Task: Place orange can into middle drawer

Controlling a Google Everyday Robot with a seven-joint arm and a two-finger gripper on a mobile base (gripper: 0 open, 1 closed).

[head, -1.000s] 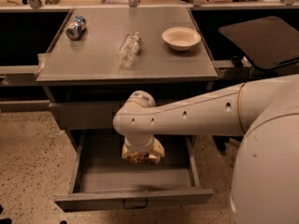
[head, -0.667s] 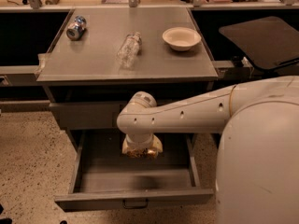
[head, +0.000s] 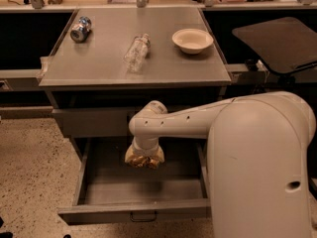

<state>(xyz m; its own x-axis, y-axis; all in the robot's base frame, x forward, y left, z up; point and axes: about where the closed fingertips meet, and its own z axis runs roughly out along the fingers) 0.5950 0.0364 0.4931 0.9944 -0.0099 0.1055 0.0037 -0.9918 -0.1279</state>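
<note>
My gripper [head: 144, 160] hangs on the white arm over the middle drawer [head: 94, 195], which is pulled open at the bottom of the grey cabinet. It points down, a little above the drawer floor near the back. An orange-gold shape shows in its grasp: the orange can [head: 143, 161], mostly hidden by the wrist and fingers. The drawer floor below holds only the gripper's shadow. The drawer's dark bar handle [head: 143, 216] is on its front edge.
On the cabinet top [head: 99, 63] lie a blue-and-silver can [head: 80, 29], a clear plastic bottle [head: 136, 52] and a white bowl [head: 192, 40]. The shut grey drawer [head: 89, 122] sits above the open one. My arm's bulky body [head: 262, 167] fills the right. A dark panel [head: 277, 41] is at the right.
The gripper has stayed over the open drawer, shifting slightly left. The arm's near body has grown larger in the right of the view.
</note>
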